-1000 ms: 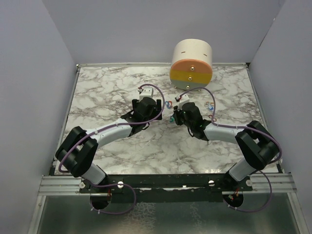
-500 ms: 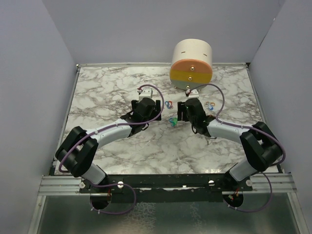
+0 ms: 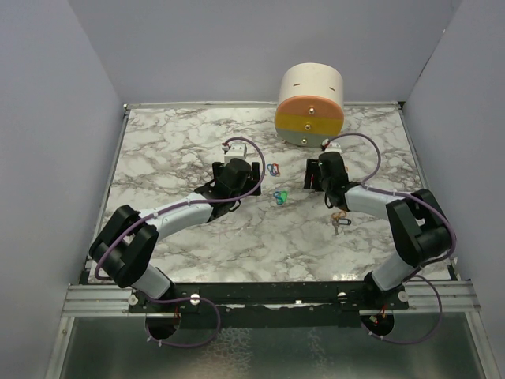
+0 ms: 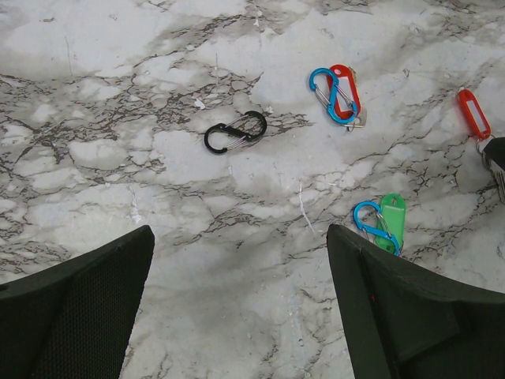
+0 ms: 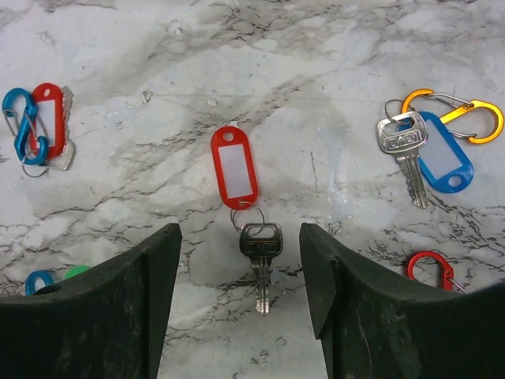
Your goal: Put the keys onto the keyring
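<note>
A silver key [image 5: 259, 254] on a small ring with a red tag [image 5: 234, 166] lies flat on the marble, straight between my right gripper's open jaws. My right gripper [image 5: 239, 264] is open and empty above it; in the top view it [image 3: 319, 175] is right of centre. A second key with a blue tag [image 5: 440, 156] lies beside an orange clip [image 5: 467, 112]. My left gripper [image 4: 241, 237] is open and empty over bare marble, near a green tag with a blue clip [image 4: 383, 223]. A red tag with a blue clip [image 4: 338, 93] lies further off.
A black clip [image 4: 235, 132] lies ahead of the left gripper. A red clip [image 5: 430, 268] lies near my right finger. Another key with a dark tag [image 3: 340, 220] lies by the right forearm. A round cream, orange and yellow container [image 3: 310, 104] stands at the back.
My right gripper has moved right and further back, away from the left gripper. The green tag with its blue clip now lies uncovered between them. The left arm has not moved.
</note>
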You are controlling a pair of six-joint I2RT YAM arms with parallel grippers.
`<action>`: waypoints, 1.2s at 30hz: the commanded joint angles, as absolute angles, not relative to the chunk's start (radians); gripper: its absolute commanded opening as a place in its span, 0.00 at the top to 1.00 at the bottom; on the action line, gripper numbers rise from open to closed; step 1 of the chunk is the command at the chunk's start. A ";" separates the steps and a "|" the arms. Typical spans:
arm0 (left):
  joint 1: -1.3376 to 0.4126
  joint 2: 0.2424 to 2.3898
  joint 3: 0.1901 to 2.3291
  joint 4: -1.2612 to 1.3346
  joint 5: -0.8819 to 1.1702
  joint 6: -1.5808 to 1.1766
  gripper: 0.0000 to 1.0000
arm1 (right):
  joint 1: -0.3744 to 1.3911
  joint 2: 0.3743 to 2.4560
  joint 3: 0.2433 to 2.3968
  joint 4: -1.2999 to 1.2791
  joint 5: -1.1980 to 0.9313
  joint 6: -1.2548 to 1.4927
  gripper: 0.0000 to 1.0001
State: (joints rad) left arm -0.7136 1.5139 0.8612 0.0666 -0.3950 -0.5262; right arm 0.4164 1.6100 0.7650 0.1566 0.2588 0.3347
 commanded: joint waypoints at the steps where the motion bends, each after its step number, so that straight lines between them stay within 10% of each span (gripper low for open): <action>1: -0.709 1.505 0.855 0.086 -0.411 -0.530 0.07 | 0.372 1.654 0.783 0.208 0.153 0.324 0.37; 18: -0.709 1.517 0.860 0.088 -0.410 -0.530 0.07 | 0.325 1.751 0.809 0.243 0.038 0.331 0.50; 36: -0.707 1.522 0.862 0.088 -0.408 -0.532 0.07 | 0.325 1.718 0.774 0.248 0.043 0.334 0.95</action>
